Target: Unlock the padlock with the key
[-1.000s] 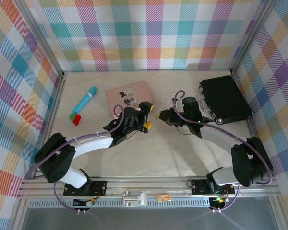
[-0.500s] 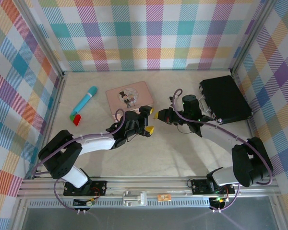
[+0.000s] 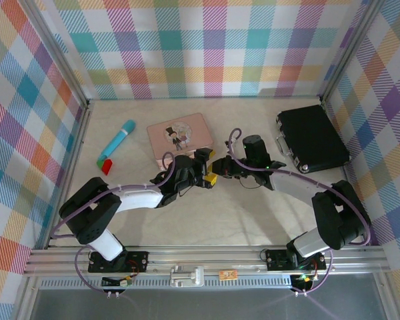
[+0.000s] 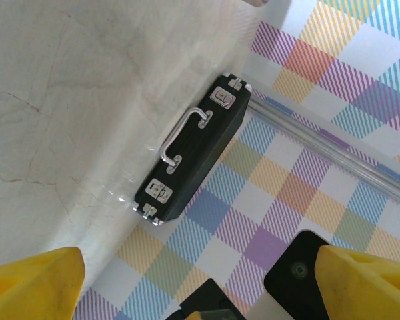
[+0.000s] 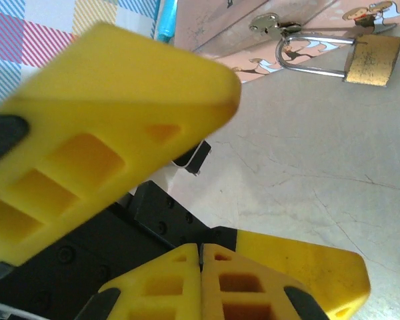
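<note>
At mid-bench, just off the tin's near right corner: right gripper (image 5: 201, 259) is clenched, yellow tips flush, no gap. Thin dark grey metal key is too small to tell. Whether it's pinched between those pads, can't say.

Left gripper (image 4: 200, 287) is released, fingers (image 4: 33, 288) wide apart, nothing between them. From above it (image 3: 208, 168) sits nose to nose with the right gripper (image 3: 221, 167).

Small brass-gold padlock (image 5: 369, 60) lies on the pale marbled bench (image 5: 307, 173), against the front wall of the pink picture tin (image 5: 240, 30). Its steel shackle (image 5: 313, 71) is looped through the tin's clasp (image 5: 270, 25) and looks closed, so not unlocked yet. Keyhole face is hidden.

My read: a key hand-off or regrip between the two grippers. To do it well:
- Close the left jaws slowly and square on whatever key sticks out. The right gripper lets go only once the left pinch is firm.
- Leave the blade proud of the pads and in line with the fingers.
- Free gripper then pins the padlock body. It hangs loose on the clasp and will likely swing, and the tin may slide.
- Risk: a dropped sliver lying flat on the bench is a nasty re-pick.

Black hard case with metal handle (image 4: 190, 157) at the right wall and turquoise pen-like tube (image 3: 120, 140) are well apart, so ignore them.
</note>
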Available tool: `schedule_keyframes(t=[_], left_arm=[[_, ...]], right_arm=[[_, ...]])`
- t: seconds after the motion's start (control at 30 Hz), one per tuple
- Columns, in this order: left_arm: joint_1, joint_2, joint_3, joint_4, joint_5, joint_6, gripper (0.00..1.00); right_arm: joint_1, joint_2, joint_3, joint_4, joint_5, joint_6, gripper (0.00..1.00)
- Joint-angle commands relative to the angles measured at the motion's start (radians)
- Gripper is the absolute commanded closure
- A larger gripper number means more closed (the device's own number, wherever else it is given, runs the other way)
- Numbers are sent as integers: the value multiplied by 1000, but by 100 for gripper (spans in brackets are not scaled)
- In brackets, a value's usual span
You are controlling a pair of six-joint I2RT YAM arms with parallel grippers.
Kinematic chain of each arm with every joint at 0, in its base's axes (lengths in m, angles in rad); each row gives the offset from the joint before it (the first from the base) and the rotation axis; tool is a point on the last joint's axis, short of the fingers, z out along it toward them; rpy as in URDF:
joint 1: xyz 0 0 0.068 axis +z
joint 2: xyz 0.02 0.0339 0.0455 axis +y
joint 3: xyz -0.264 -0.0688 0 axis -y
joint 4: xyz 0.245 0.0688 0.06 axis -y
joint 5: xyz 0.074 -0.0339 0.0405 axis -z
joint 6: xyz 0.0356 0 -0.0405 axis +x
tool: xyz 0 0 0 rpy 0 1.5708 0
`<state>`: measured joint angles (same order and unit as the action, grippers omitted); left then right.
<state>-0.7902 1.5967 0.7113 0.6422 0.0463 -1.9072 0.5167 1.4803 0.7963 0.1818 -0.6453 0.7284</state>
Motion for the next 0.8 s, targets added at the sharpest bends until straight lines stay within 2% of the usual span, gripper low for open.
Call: schedule_keyframes(t=[0.0, 0.27, 0.5, 0.7, 0.77], left_arm=[[6, -47, -33, 27, -25, -29, 15], [24, -46, -33, 39, -8, -10, 41], [33, -62, -63, 27, -24, -3, 48], [38, -59, -57, 33, -11, 8, 75], [38, -54, -55, 42, -6, 10, 79]], right_arm=[[0, -23, 37, -26, -5, -51, 100], [1, -54, 13, -64, 30, -81, 100], [1, -68, 2, -57, 37, -82, 100], [0, -53, 5, -47, 26, -81, 100], [0, -46, 3, -42, 24, -81, 100]])
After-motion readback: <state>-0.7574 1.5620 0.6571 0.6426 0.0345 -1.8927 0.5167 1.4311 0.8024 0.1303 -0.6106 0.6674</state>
